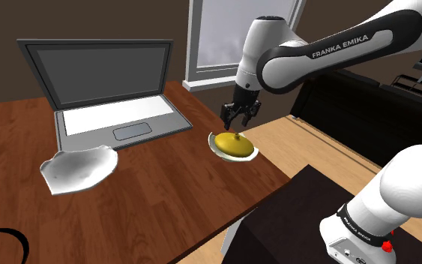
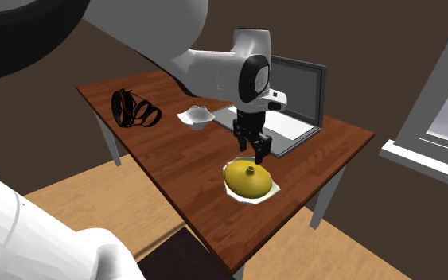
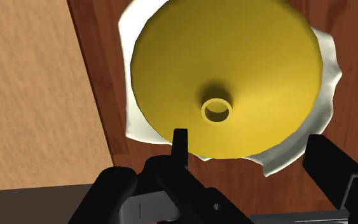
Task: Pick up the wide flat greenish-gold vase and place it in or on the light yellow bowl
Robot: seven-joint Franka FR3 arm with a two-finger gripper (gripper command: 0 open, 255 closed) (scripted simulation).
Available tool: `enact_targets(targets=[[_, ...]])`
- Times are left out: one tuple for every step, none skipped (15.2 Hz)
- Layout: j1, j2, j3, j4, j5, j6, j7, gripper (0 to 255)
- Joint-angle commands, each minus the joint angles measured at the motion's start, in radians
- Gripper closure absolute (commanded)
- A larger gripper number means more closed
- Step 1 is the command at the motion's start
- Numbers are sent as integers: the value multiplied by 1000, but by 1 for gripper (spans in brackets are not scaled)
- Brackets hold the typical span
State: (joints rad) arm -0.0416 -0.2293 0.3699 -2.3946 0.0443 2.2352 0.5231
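Gripper (image 1: 240, 114): all black, pointed downward, fingers spread apart with nothing between them. In the wrist view (image 3: 250, 143) the two fingertips stand wide of each other and touch no object.

Vase (image 1: 235, 145): wide, flat, yellow-gold, with a short narrow neck and a round open mouth. It sits directly below the gripper, clear of the fingers. The wrist view shows its mouth (image 3: 217, 110) lying between the two fingers and a little ahead of them. The second exterior view confirms a gap between the fingertips (image 2: 254, 149) and the top of the vase (image 2: 248, 179).

Bowl (image 1: 255, 154): pale, near white, with a wavy rim. It lies under the vase and the vase rests in it. Its rim shows around the vase body in the wrist view (image 3: 330, 95) and the second exterior view (image 2: 268, 193).

Table (image 1: 149, 202): dark red-brown wood, supporting the bowl. The bowl sits close to the table edge, and light wood floor (image 3: 31, 95) lies beyond that edge.

Other items on the table, all well apart from the gripper:
- An open grey laptop (image 1: 104, 90) beyond the gripper.
- A white ruffled dish (image 1: 78, 169) just beside the laptop.
- A black looped object (image 2: 133, 109) at the far corner, the item farthest from the gripper.
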Motion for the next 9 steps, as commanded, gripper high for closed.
enact_targets(targets=[[0, 0, 0, 0, 0, 0, 0, 0], [0, 0, 0, 0, 0, 0, 0, 0], [0, 0, 0, 0, 0, 0, 0, 0], [0, 0, 0, 0, 0, 0, 0, 0], [2, -19, -3, 18, 6, -36, -5, 0], [3, -37, -7, 36, 12, -72, -10, 0], [5, -53, -10, 57, 16, -107, -13, 0], [6, -64, -13, 73, 19, -135, -16, 0], [6, -64, -13, 73, 19, -135, -16, 0]])
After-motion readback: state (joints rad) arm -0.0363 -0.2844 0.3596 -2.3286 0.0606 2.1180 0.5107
